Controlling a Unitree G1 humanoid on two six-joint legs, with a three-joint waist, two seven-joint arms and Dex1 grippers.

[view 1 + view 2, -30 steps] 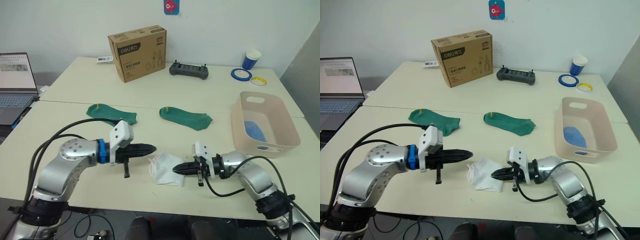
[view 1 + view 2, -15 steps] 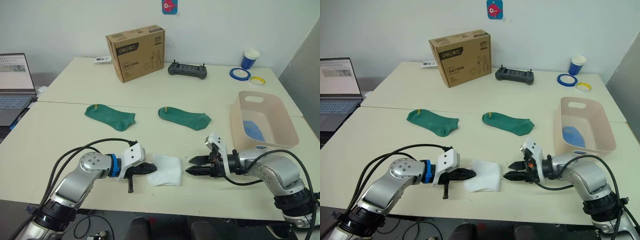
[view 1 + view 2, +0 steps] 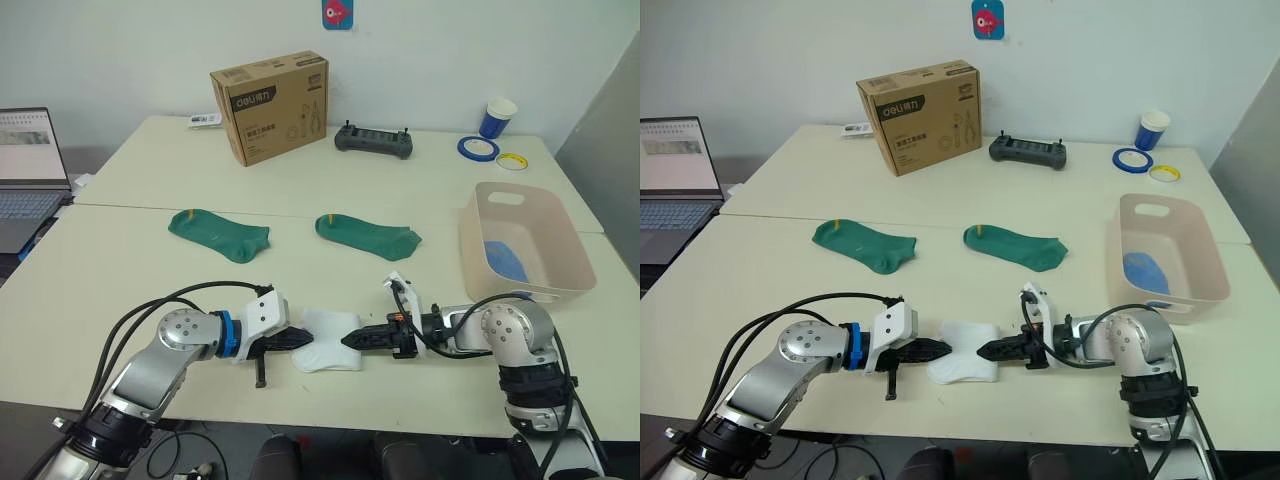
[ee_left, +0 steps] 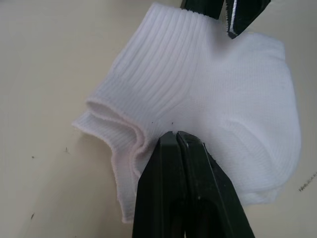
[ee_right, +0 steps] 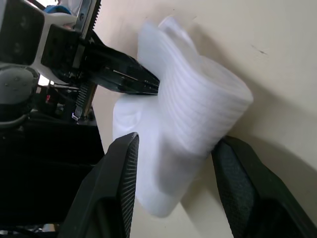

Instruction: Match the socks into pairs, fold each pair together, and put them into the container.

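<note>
The folded white socks (image 3: 327, 340) are lying near the counter's front edge, bracketed between the left end effector (image 3: 303, 339), pinched closed on their left side, and the right end effector (image 3: 352, 340), straddling their right side with fingers spread.

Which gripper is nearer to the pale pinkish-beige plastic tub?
Right. The right gripper is at the white socks, on the side toward the tub; the left gripper is on their far side.
</note>
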